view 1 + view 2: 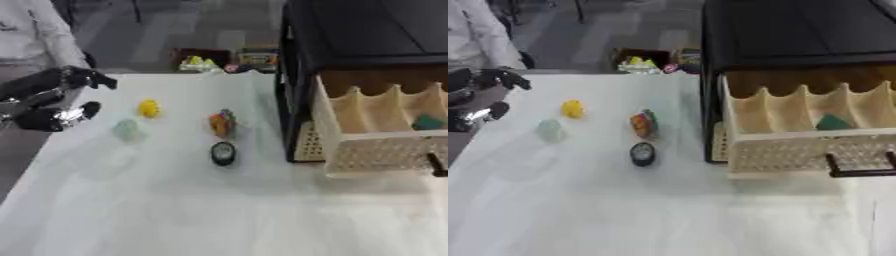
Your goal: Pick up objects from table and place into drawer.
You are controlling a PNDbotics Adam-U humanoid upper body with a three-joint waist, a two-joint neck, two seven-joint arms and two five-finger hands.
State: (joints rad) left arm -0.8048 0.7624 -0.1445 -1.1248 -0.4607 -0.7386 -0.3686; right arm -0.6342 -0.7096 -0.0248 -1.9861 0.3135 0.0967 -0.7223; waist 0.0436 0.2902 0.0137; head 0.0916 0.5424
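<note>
Yellow object [149, 108] right of left robot hand [63, 97], apart.

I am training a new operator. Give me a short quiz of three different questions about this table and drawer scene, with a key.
1. True or false: the drawer stands open.
2. Which loose thing lies nearest the left hand? A) yellow object B) pale green object C) round black object
3. Fill in: the object already in the drawer is ____ in colour.

Key: 1 true. 2 B. 3 green: the green object lies in the third compartment from the left.
</note>
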